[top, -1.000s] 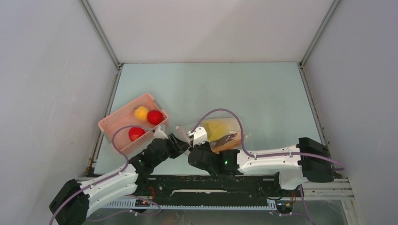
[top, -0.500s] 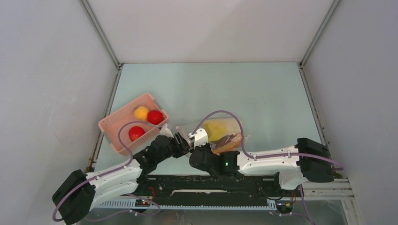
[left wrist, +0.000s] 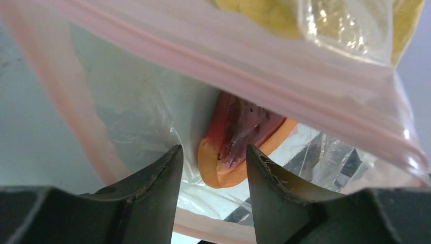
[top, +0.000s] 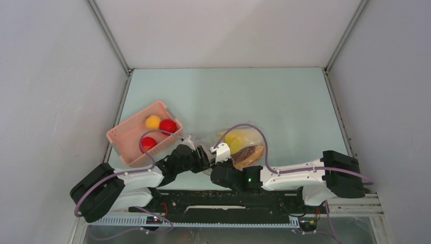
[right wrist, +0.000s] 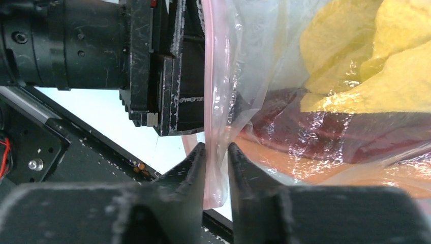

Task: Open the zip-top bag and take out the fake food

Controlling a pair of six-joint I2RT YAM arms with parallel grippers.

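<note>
The clear zip-top bag (top: pixel 243 147) lies near the front edge, its mouth to the left. My right gripper (top: pixel 220 152) is opening around the bag's pink zip edge (right wrist: pixel 215 173), still between the jaws (right wrist: pixel 217 148). My left gripper (top: pixel 205 155) is open, its fingers (left wrist: pixel 157 178) at the bag's open mouth (left wrist: pixel 244 76). An orange piece with a dark red face (left wrist: pixel 236 147) lies just ahead between them. A yellow piece (left wrist: pixel 264 15) sits deeper in the bag and shows in the right wrist view (right wrist: pixel 366 56). Two red fruits (top: pixel 168 126) (top: pixel 147 144) and an orange-yellow fruit (top: pixel 152 121) lie in the basket.
The pink slatted basket (top: pixel 118 133) stands at the left, close to my left arm. The enclosure's walls rise on the left, right and back. The black rail with cables (top: pixel 228 203) runs along the front edge.
My left gripper has moved slightly right at the bag's mouth. The bag and my right gripper have shifted a little to the right.
</note>
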